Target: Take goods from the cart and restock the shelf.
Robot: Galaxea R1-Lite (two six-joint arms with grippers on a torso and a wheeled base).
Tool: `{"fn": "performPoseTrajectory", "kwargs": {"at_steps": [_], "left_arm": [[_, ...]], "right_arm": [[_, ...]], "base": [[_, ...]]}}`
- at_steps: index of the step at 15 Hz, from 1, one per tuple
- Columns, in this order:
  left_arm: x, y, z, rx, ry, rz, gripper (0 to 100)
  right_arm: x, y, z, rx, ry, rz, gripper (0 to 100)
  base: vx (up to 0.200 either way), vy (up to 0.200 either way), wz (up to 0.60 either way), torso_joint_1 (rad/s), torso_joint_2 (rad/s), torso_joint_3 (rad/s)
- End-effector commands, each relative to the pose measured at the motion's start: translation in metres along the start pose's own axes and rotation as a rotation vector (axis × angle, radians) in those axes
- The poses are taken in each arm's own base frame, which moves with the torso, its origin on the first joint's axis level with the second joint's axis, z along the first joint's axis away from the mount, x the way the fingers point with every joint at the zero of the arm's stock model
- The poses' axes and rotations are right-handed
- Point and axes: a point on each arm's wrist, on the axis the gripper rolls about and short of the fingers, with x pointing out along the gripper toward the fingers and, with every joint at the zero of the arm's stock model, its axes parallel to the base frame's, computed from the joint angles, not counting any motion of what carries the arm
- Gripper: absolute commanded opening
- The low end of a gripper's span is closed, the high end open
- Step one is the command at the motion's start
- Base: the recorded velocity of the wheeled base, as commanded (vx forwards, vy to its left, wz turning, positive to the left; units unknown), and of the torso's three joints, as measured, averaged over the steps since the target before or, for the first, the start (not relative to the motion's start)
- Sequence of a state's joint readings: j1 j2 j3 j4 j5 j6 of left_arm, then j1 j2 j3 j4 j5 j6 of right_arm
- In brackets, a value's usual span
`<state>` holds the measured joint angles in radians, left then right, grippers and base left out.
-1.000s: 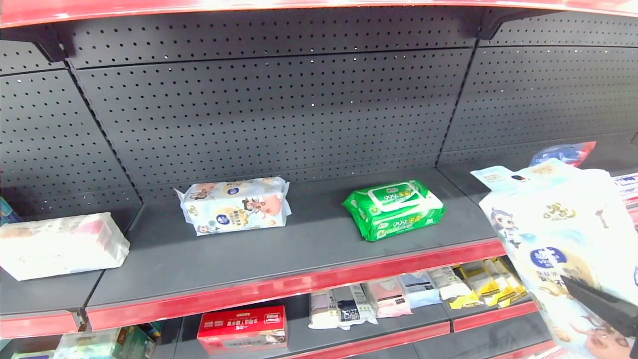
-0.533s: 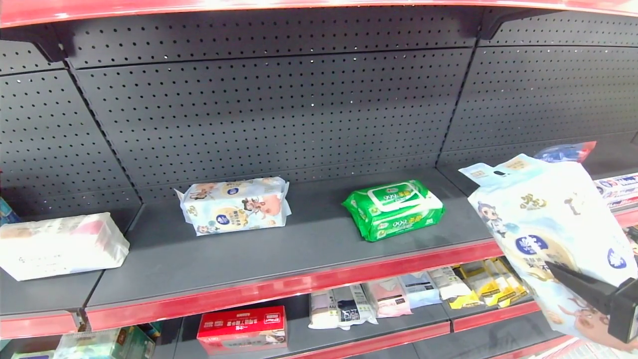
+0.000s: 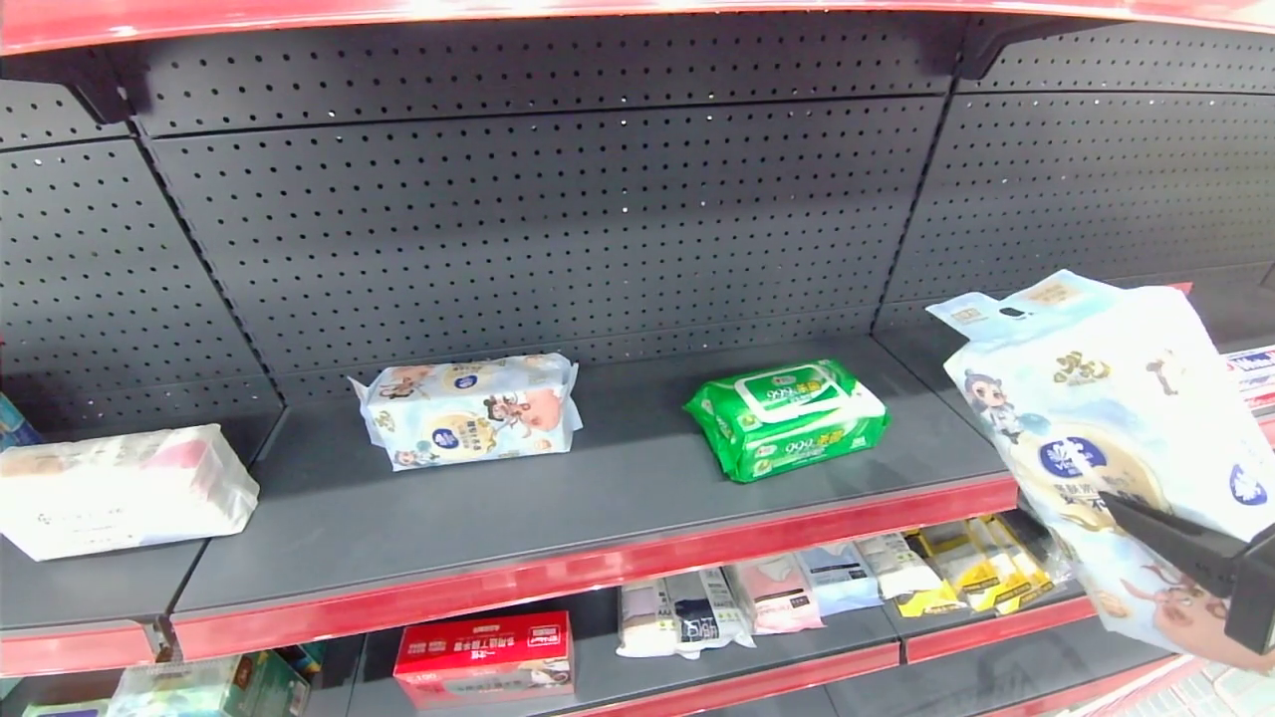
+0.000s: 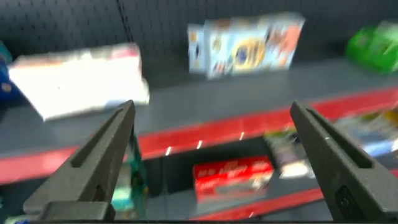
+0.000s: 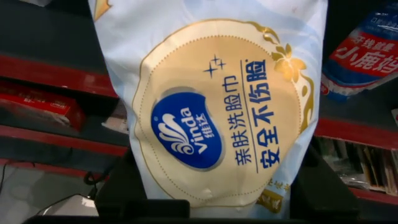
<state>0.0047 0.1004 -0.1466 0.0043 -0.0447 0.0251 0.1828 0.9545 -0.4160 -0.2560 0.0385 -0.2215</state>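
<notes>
One pack hangs clenched in the right tool, out in front of the shelf at its right end, long axis tilted up and leftward. Open shelf space lies ahead and to its left. Left tool gapes, holding nothing.

The shelf is dark grey metal, matt and smooth. Its back panel is the same matt metal, punched with small holes. The red edge strip is glossy and catches light. The held pack is shiny printed plastic film, lightly creased. The green pack is glossy film too, with a smooth white lid. The white pack is wrapped in cloudy, translucent film. The red box looks like coated card. On the left gripper, the fingers look like matt dark plastic.
</notes>
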Motion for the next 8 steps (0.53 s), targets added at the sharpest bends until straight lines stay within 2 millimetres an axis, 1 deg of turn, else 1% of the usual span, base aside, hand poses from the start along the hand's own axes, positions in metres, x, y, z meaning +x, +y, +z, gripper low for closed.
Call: {"fn": "performPoseTrajectory", "kwargs": {"at_steps": [1, 2, 3, 4, 5, 6, 8], "left_arm": [[0.061, 0.004, 0.077, -0.094, 0.184, -0.035, 100], [0.062, 0.004, 0.068, -0.057, 0.214, -0.028, 100], [0.067, 0.007, 0.056, 0.046, 0.281, 0.068, 100], [0.086, 0.011, 0.055, 0.036, 0.347, 0.138, 100], [0.096, 0.012, 0.055, 0.029, 0.344, 0.125, 100], [0.113, 0.011, 0.053, 0.029, 0.341, 0.036, 100], [0.137, 0.011, 0.055, 0.017, 0.319, -0.112, 100]], "right_arm": [[0.001, 0.002, -0.007, 0.000, 0.026, 0.007, 0], [0.000, 0.002, -0.010, -0.003, 0.034, 0.010, 0], [-0.002, 0.004, -0.017, -0.006, 0.045, 0.013, 0], [-0.002, 0.005, -0.022, -0.005, 0.065, 0.018, 0], [0.000, 0.005, -0.023, -0.001, 0.074, 0.019, 0], [0.004, 0.005, -0.024, 0.004, 0.094, 0.022, 0], [0.004, 0.006, -0.025, 0.003, 0.095, 0.026, 0]], "base": [[0.000, 0.000, 0.00, 0.000, 0.00, 0.000], [0.000, 0.000, 0.00, 0.000, 0.00, 0.000], [0.000, 0.000, 0.00, 0.000, 0.00, 0.000], [0.000, 0.000, 0.00, 0.000, 0.00, 0.000], [0.000, 0.000, 0.00, 0.000, 0.00, 0.000], [0.000, 0.000, 0.00, 0.000, 0.00, 0.000], [0.000, 0.000, 0.00, 0.000, 0.00, 0.000]]}}
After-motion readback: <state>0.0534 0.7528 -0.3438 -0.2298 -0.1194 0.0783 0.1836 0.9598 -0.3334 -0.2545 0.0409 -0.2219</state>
